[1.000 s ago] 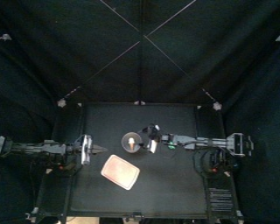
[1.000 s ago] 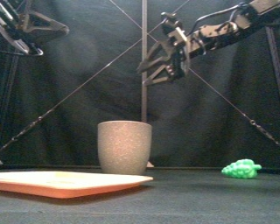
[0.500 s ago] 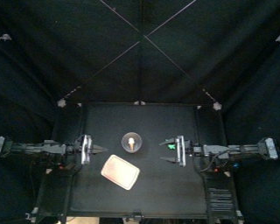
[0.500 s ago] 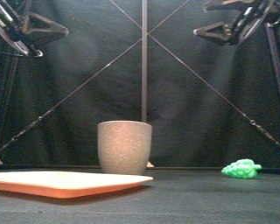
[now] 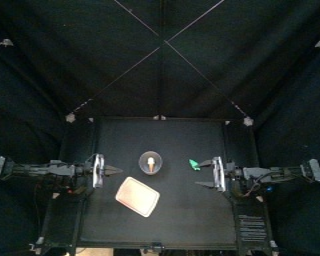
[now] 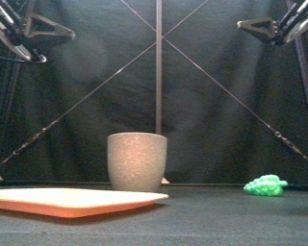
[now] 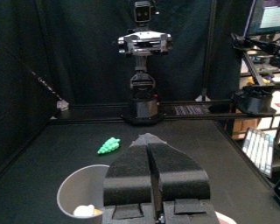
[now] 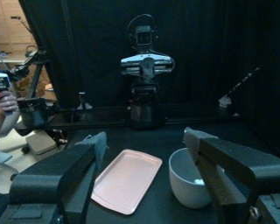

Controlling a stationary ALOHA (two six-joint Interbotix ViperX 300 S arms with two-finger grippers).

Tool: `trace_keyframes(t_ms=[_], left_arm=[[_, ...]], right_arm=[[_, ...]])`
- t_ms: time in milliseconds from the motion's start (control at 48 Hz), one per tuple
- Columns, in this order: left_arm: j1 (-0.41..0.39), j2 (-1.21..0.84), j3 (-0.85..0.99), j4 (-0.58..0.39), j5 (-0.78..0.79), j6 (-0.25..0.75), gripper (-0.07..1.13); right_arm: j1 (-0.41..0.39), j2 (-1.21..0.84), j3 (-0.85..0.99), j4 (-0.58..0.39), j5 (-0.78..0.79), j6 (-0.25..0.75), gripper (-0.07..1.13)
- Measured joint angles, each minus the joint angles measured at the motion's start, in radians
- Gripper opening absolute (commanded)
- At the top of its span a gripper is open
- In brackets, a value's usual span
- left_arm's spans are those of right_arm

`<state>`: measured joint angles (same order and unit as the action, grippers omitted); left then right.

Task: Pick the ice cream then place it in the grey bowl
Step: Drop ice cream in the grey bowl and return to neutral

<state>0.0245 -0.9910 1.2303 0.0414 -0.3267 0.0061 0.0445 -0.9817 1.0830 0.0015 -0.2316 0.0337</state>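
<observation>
Ice cream (image 5: pixel 149 160) is sitting inside the grey bowl (image 6: pixel 138 160) on the bench (image 5: pixel 190 210), beside the pink tray (image 6: pixel 66 200). Left tool (image 7: pixel 152 140) is hanging closed and empty; right tool (image 8: pixel 147 138) is hanging wide open, holding nothing.

A robotics lab booth is shown: a small black table (image 5: pixel 190 215) is enclosed by black curtains (image 5: pixel 69 60), with the left arm (image 5: pixel 43 170) mounted at 9 o'clock and the right arm (image 5: pixel 276 173) at 3 o'clock.

Ice cream (image 5: pixel 149 160) lies inside the upright grey bowl (image 6: pixel 138 161).
</observation>
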Motion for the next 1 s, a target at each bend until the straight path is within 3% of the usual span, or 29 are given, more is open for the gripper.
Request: trace_keyframes(t_ms=[1000], left_arm=[[0.0, -0.029, 0.014, 0.0, 0.002, 0.0, -0.03]], right_arm=[[0.0, -0.032, 0.031, 0.0, 0.002, 0.002, 1.02]])
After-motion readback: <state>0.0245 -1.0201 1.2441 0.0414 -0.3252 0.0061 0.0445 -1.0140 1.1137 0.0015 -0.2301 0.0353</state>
